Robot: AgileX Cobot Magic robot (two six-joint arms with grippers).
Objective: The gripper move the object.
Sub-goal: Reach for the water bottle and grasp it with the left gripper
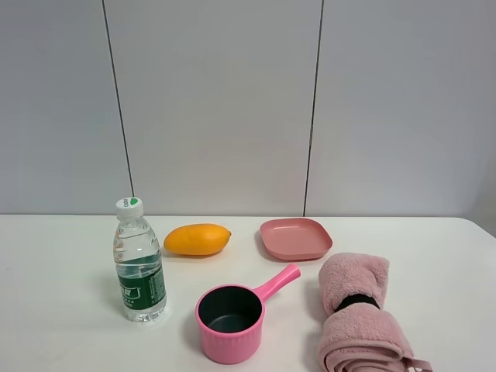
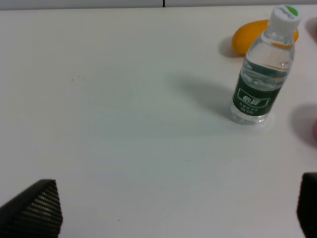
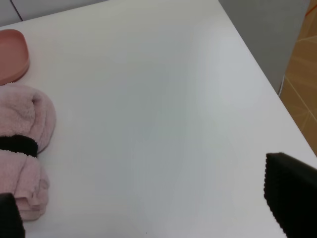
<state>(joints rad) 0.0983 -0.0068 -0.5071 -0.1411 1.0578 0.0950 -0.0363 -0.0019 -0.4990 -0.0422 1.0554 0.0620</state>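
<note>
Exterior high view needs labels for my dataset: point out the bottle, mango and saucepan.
bottle (image 1: 142,288), exterior high view, green label.
mango (image 1: 198,239), exterior high view, mid skin.
saucepan (image 1: 230,346), exterior high view, ribbed wall.

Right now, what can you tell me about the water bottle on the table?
The water bottle is small, clear plastic, with a white cap bearing a green spot and a dark green label around its lower half. It looks mostly full of water. It stands upright, capped, on the white table, left of the pink saucepan and the mango, apart from both.
</note>
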